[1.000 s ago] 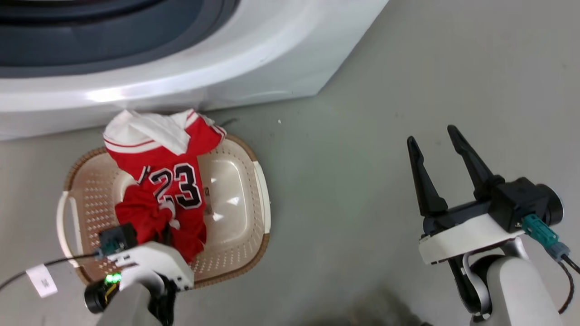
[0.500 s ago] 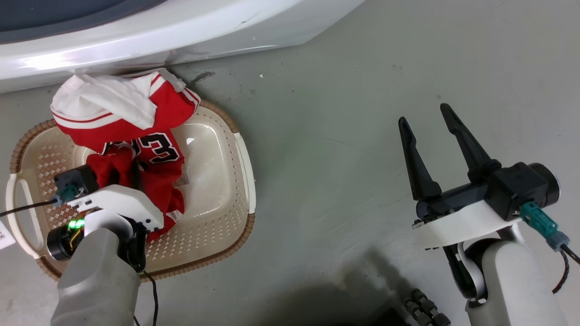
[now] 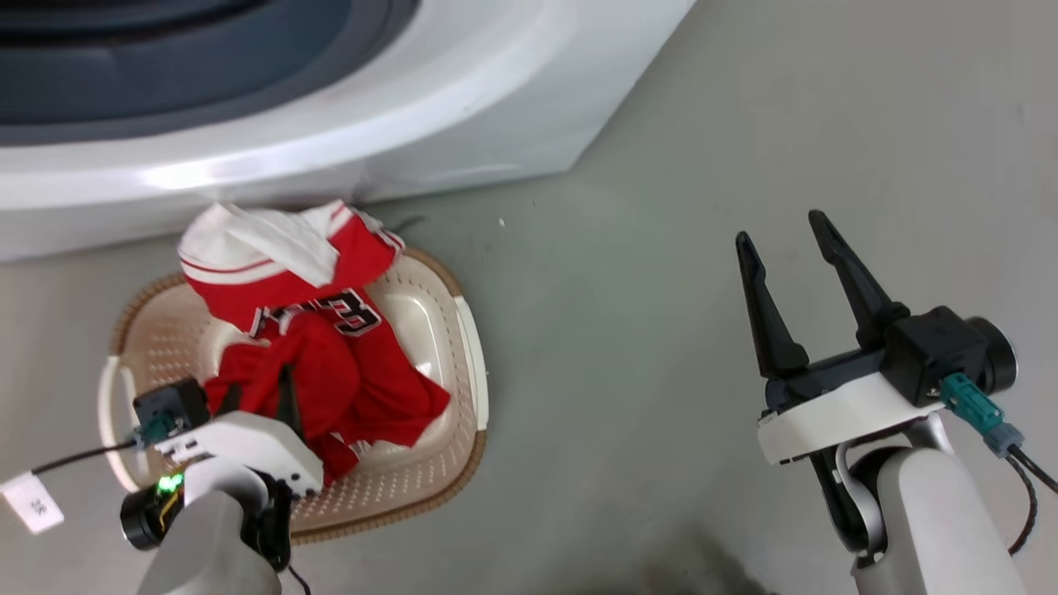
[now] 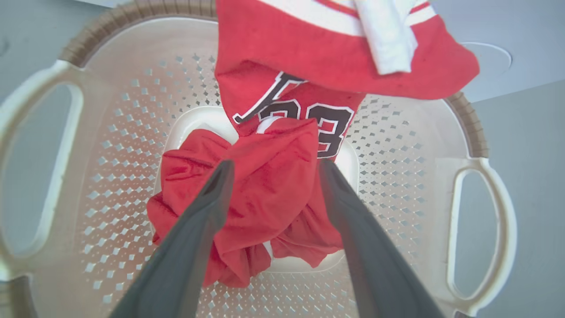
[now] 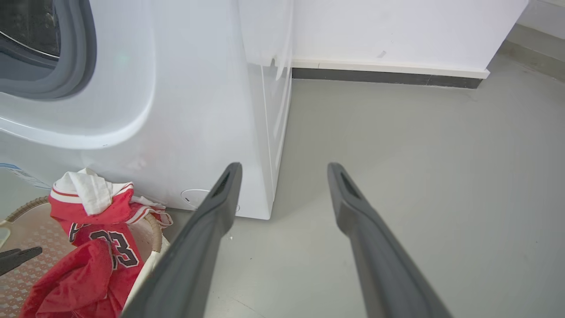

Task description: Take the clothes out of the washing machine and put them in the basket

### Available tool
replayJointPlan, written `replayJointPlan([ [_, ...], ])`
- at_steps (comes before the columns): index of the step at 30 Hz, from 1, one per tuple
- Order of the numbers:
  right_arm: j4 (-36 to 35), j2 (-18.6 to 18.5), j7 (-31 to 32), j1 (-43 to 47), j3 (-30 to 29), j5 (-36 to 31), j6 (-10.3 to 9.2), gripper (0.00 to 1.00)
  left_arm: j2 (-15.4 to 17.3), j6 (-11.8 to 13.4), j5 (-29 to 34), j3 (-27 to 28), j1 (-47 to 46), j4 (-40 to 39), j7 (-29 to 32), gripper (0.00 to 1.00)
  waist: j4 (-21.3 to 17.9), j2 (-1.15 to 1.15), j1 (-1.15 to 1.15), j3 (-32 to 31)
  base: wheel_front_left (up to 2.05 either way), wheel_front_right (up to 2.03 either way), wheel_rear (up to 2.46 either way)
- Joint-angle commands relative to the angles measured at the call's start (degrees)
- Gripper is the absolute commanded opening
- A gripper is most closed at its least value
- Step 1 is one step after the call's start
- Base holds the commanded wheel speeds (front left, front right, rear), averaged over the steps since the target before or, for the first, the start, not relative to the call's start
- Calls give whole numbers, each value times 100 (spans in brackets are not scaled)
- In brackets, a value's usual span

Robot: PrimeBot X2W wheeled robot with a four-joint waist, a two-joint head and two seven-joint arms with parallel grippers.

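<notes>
In the cream basket (image 3: 475,364), at the foot of the washing machine (image 3: 463,124): red jersey (image 3: 314,364), crumpled, top draped over the far rim, "23" in black and white. Left gripper (image 4: 273,165) spread wide astride it, gripping nothing; right gripper (image 3: 779,228) likewise released, above grey floor (image 3: 620,330)

Jersey (image 3: 331,380) bright red, black-and-white 23, white striped trim. Basket (image 3: 397,487) cream, diamond-perforated, brown woven-look rim. Washing machine (image 3: 463,107) white, grey port ring. Floor (image 3: 628,314) grey.
</notes>
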Motion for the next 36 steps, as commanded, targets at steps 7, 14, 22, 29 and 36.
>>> replayJointPlan([
  [7, 127, 7, 110, 436, -227, -130, -4, 100, -243, -87, 295, 235, 658, -504, -13, 100, 412, 0, 0, -1338, 0, 0, 0],
  [14, 30, 7, 272, 771, -393, -218, -4, 100, -406, -150, 635, 374, 1091, -1079, -13, 100, 590, 0, 0, -1972, 0, 0, 0],
  [22, -80, 8, 403, 1084, -580, -225, -4, 100, -522, -218, 901, 438, 1378, -1907, -13, 100, 772, 0, 0, -2552, 0, 0, 0],
  [29, -203, 8, 524, 1382, -668, -299, -4, 100, -559, -253, 1198, 388, 1583, -2835, -13, 100, 909, 0, 0, -2978, 0, 0, 0],
  [36, -301, 7, 617, 1618, -749, -348, -5, 100, -577, -260, 1321, 292, 1755, -3535, -13, 100, 987, 0, 0, -3245, 0, 0, 0],
])
